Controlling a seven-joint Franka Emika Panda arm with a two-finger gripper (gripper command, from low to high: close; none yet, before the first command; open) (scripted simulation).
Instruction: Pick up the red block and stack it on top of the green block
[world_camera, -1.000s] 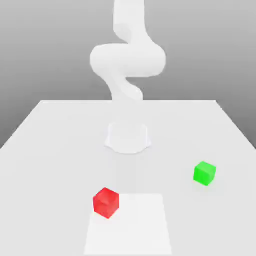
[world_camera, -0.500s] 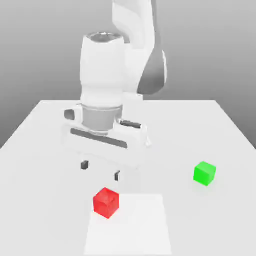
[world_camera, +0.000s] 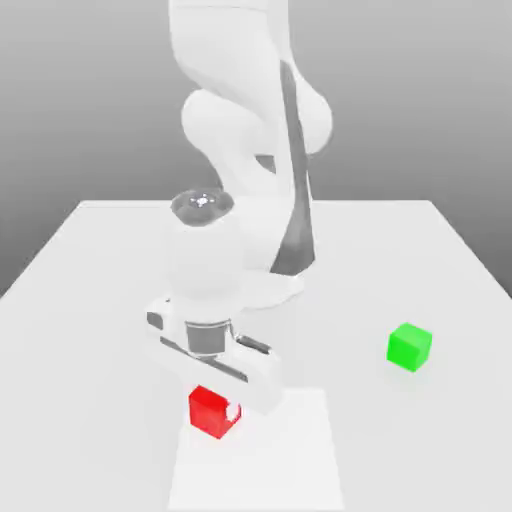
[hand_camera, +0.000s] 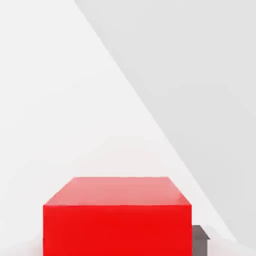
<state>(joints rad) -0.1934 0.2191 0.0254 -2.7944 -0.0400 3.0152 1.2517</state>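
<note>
The red block (world_camera: 213, 411) is sitting on the white table (world_camera: 90, 300) near its front edge, directly under the gripper (world_camera: 216, 398); the green block (world_camera: 409, 346) is resting well apart toward the exterior view's right. The red block is appearing small, rigid and light, with glossy flat faces that could be slipping under a weak pinch, so opposite side faces near mid-height are offering the soundest hold. The arm is folding forward, with the hand pointing straight down over the block. The fingers are standing clamped against the red block's sides, one dark fingertip (hand_camera: 200, 239) showing beside it.
</note>
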